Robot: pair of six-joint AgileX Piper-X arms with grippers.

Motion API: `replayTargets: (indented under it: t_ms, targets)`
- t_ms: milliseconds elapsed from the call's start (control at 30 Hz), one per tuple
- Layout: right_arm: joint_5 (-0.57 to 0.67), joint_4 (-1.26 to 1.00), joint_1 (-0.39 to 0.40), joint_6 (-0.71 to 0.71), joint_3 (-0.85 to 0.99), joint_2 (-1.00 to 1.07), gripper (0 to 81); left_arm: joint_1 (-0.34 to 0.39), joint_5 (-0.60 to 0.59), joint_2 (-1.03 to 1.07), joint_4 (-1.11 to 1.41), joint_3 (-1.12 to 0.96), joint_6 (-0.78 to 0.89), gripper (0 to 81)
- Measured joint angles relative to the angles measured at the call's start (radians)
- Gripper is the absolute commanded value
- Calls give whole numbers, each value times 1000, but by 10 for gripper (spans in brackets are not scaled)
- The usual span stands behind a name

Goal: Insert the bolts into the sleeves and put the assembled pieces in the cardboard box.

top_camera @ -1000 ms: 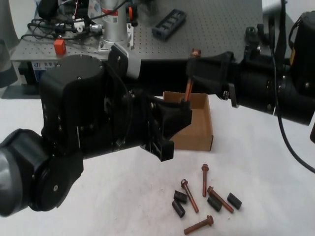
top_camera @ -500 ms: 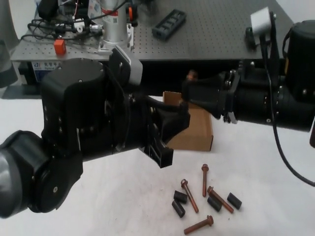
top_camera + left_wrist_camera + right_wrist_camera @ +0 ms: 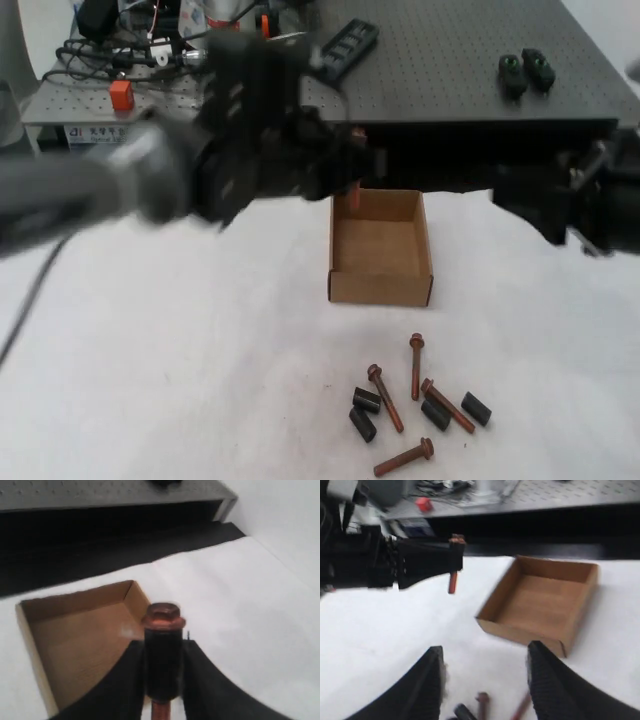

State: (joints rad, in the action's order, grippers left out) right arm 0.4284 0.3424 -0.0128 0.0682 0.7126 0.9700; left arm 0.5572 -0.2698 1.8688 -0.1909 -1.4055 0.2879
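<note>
Right arm (image 3: 590, 200) withdrawn; sleeved bolt (image 3: 162, 617) clamped in left gripper (image 3: 163, 652).

— The cardboard box (image 3: 380, 285)?
— Brown card, matt, plain.
— The loose bolts (image 3: 416, 365)?
— Copper-coloured metal with a faint sheen. The head of the bolt (image 3: 163, 616) pinched in the left gripper (image 3: 163, 652) shines more.
— The sleeves (image 3: 366, 400)?
— Black, matt; rubber or plastic, I cannot tell.
— Under them?
— White cloth (image 3: 180, 380), soft, lightly creased. Behind it is a grey matt metal plate (image 3: 450, 60), drilled all over.
— The right gripper (image 3: 485, 650), its fingers (image 3: 550, 690)?
— Black, finely ribbed.
</note>
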Motion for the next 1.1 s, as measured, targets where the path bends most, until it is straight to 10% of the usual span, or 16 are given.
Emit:
replayTargets:
  t_ms: [233,700,967,1100]
  targets:
    - [-167,216,-15,-44,0,7,380,0,115,435,-504,-626,-94,6]
    - [-343,336,76,-215,30,374,363,0,153,579,-657,-786,-84,8]
    - [-396,376,115,-365,154,611,310,0,145,579,-695,-788,-67,321]
    - [-396,375,125,-383,167,647,310,0,127,579,-702,-793,-67,308]
